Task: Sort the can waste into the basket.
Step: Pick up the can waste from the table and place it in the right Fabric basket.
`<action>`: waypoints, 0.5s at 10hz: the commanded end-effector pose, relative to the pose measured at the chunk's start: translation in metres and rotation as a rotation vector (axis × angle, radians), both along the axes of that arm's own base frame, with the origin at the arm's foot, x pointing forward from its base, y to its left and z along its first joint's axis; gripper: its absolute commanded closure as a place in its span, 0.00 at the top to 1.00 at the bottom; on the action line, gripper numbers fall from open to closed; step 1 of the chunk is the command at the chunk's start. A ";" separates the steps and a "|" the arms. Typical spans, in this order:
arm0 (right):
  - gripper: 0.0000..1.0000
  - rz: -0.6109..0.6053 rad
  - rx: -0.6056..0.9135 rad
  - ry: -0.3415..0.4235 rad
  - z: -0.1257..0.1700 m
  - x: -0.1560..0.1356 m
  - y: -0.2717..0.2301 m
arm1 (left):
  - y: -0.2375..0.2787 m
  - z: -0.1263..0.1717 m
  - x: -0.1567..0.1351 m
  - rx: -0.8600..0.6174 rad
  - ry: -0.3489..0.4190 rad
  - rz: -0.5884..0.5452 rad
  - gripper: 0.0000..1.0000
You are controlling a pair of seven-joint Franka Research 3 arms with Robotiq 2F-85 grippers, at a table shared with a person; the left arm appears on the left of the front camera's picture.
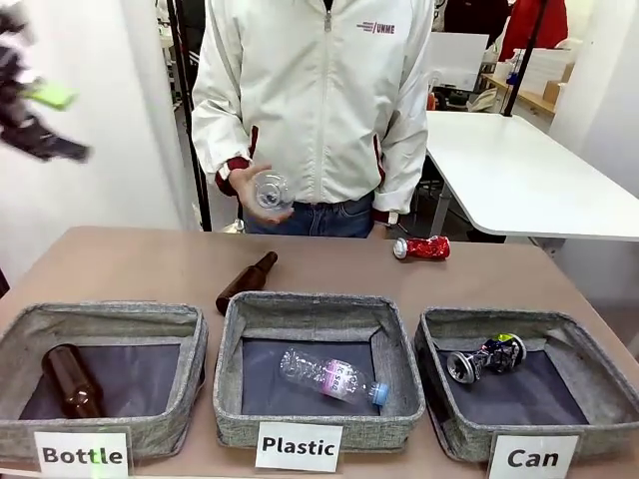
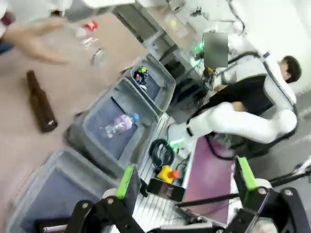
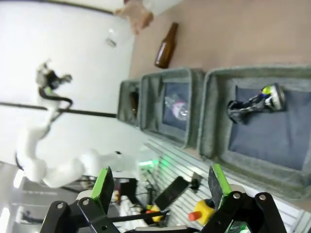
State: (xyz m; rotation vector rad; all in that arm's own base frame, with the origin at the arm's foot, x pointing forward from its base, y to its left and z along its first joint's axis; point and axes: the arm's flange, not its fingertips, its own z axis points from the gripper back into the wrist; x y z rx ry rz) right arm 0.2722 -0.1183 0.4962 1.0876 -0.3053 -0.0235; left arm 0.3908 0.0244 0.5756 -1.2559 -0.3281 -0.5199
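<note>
The shiny red can [image 1: 421,247] lies on the table at the far right, outside the baskets, and appears small as the red can [image 2: 91,24] in the left wrist view. The dark can [image 1: 486,357] with a silver end lies inside the grey "Can" basket [image 1: 589,349] at the right. In the right wrist view, the dark can [image 3: 255,103] rests on the basket's dark bottom. My left gripper [image 1: 55,120] is blurred, high at the far left. Its fingers stand open and empty as the left gripper [image 2: 187,182]. My right gripper [image 3: 158,182] is open, well above the basket [image 3: 209,116].
The person stands at the far side holding a clear plastic bottle [image 1: 271,190]. A brown bottle [image 1: 246,281] lies on the table behind the "Plastic" basket [image 1: 232,339], which holds a plastic bottle [image 1: 332,377]. The "Bottle" basket [image 1: 20,329] holds a brown bottle [image 1: 70,379].
</note>
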 end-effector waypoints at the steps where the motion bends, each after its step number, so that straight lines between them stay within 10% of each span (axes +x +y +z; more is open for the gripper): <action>1: 1.00 -0.063 0.076 0.080 0.018 0.013 0.002 | 0.043 -0.036 0.005 -0.184 0.074 0.154 1.00; 4: 1.00 -0.136 0.153 0.157 0.020 0.028 -0.019 | 0.101 -0.105 -0.005 -0.343 0.184 0.325 1.00; 5: 1.00 -0.054 0.096 0.120 0.012 0.016 -0.004 | 0.097 -0.080 -0.005 -0.225 0.150 0.237 1.00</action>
